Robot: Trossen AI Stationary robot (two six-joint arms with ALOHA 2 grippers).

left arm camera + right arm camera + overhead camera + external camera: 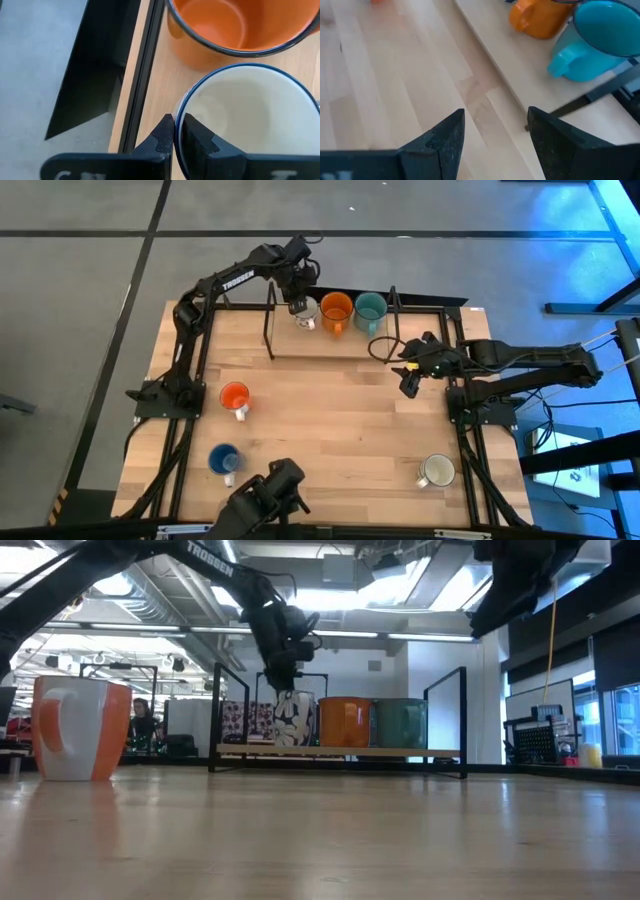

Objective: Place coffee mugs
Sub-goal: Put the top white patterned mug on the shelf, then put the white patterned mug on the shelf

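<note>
A: Rack [268, 320], far edge of counter [330, 420]: left hand [174, 131] pinches white mug [306, 311] by its rim, beside orange mug [336, 310] and teal mug [370, 310].

B: Step: setting down. Next, likely release. Right hand [492, 132], spread, waits near the rack's right end.

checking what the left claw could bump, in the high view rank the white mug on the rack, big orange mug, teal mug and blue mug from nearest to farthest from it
Left claw, pinching a rim.
1. White mug: on the rack, in the claw.
2. Big orange mug: next along the rack.
3. Teal mug: beyond the orange one.
4. Blue mug: near the table's opposite edge, left side.
</note>
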